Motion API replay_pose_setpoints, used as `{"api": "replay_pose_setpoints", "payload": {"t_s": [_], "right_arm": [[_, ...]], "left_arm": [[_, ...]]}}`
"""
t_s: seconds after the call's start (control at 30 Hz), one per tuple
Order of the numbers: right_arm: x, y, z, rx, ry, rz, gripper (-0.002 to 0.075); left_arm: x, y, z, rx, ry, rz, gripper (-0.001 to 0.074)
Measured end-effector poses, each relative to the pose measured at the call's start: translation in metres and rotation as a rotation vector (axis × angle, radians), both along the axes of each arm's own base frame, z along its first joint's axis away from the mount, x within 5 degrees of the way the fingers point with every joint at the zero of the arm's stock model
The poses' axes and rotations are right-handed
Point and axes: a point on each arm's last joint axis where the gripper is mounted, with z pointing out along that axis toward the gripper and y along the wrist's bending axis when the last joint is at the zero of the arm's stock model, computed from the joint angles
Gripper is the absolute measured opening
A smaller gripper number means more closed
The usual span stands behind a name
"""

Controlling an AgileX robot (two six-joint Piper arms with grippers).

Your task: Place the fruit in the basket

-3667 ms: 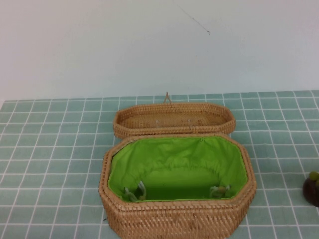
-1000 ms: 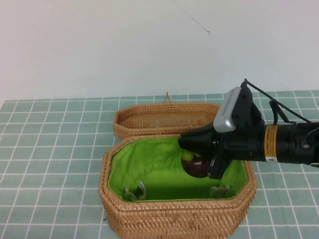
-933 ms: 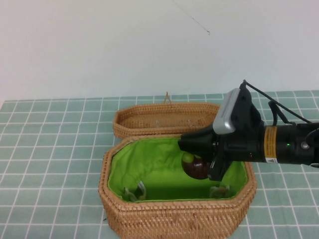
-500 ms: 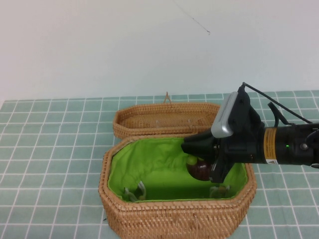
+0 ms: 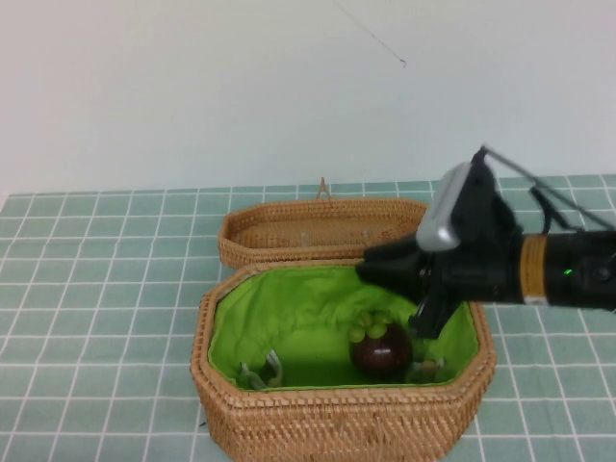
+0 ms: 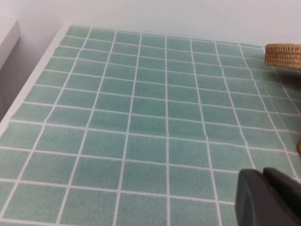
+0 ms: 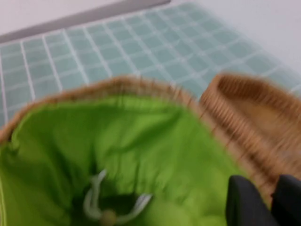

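Dark maroon and round, the fruit sits on the green lining at the bottom of the basket, toward its right end and near side, with its pale green leaves pointing up and to the left. It lies free, touching no finger. The right gripper hangs just above the basket's right half, up and to the right of the fruit, its dark fingers slightly apart and holding nothing. The right arm reaches in from the right edge of the high view. The woven lid lies open behind the basket on the teal tiled table. The left gripper shows only in its own wrist view, low over bare tiles away from the basket, its two fingers pressed together.
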Motion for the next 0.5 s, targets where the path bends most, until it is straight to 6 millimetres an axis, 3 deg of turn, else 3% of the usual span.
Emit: {"api": "replay_pose_setpoints", "payload": {"t_s": [0.17,0.3,0.37,0.5], "right_arm": [[-0.007,-0.027,0.061,0.038,-0.128,-0.132,0.0039],[-0.022,-0.062,0.112,0.088,-0.177,-0.313,0.0008],[-0.04,-0.081,0.134,0.12,-0.208,-0.396,0.0004],[-0.078,-0.111,0.15,0.104,-0.264,-0.63,0.0]], "left_arm": [[0.0,0.0,0.0,0.0,0.0,0.0,0.0],[0.0,0.0,0.0,0.0,0.003,0.0,0.0],[0.0,0.0,-0.001,0.0,0.006,0.0,0.0],[0.0,0.0,-0.001,0.0,0.008,0.0,0.0]]}}
